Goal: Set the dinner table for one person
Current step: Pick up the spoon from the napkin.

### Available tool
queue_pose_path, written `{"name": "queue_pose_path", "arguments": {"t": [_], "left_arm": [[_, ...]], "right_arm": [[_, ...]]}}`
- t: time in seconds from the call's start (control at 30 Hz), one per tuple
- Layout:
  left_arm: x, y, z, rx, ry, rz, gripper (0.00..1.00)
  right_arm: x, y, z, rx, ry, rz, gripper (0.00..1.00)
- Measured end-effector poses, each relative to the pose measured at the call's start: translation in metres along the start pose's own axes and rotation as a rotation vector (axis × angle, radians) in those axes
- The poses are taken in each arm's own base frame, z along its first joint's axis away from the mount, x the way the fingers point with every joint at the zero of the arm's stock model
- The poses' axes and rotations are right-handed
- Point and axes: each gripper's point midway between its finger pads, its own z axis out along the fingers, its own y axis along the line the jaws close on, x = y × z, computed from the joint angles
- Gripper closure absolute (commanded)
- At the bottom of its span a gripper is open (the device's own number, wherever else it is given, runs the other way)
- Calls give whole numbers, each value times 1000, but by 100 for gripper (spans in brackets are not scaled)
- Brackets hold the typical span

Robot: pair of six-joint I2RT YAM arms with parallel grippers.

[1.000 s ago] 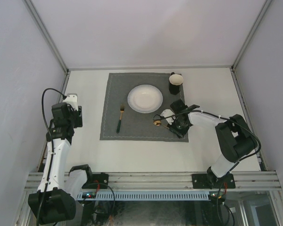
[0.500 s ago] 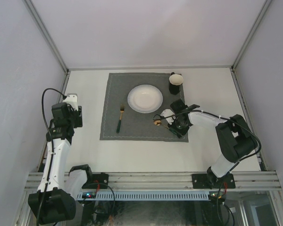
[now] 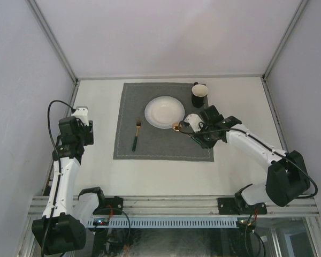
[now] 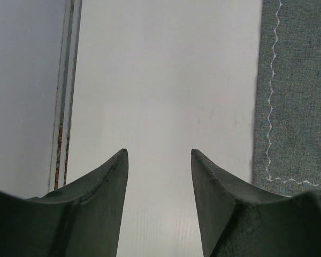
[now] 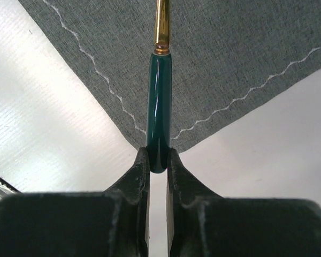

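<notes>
The off-white worktop (image 3: 235, 96) fills the floor of the cell, with a grey stitched mat (image 3: 150, 144) lying toward its far edge. On the mat sit a white plate (image 3: 164, 112) and, to the plate's left, a fork (image 3: 136, 134); a dark cup (image 3: 198, 95) stands at the mat's far right corner. The right hand (image 5: 158, 158) pinches the end of a green-handled utensil (image 5: 159, 107), its gold tip just beside the plate's right rim. The left hand (image 4: 158, 155) is spread over bare worktop near the left edge, holding nothing.
</notes>
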Motion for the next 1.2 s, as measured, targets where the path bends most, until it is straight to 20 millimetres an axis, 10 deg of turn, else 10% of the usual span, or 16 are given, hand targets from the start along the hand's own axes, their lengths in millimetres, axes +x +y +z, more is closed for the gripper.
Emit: {"name": "queue_pose_path", "arguments": {"t": [0.57, 1.2], "left_arm": [[1, -2, 2, 13, 6, 0, 45], [1, -3, 2, 19, 5, 0, 45]], "right_arm": [[84, -54, -10, -156, 9, 505, 100], [166, -150, -36, 620, 245, 449, 100]]}}
